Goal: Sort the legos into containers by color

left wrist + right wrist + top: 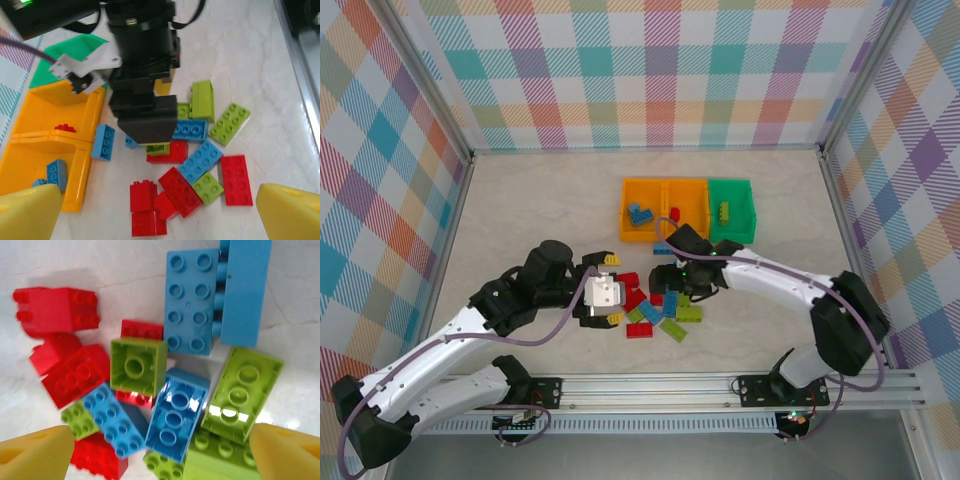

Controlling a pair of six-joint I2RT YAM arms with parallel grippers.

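The legos [655, 312] lie in a loose red, blue and lime pile in front of the containers [687, 208]. A blue brick [640, 213] lies in the left orange bin, a red one [674, 214] in the middle orange bin, a lime one [724, 212] in the green bin. My left gripper [620, 290] stands open at the pile's left edge, its yellow fingertips [27, 212] wide apart over red bricks [145, 200]. My right gripper [665, 285] hangs open over the pile's middle, straddling an upturned blue brick [177, 415] beside an upturned lime one [139, 365].
In the left wrist view the right arm's black gripper body [145, 100] hangs over the pile, hiding some bricks. A blue brick [103, 141] lies on the table just outside the orange bin's wall [82, 165]. Checked walls enclose the table.
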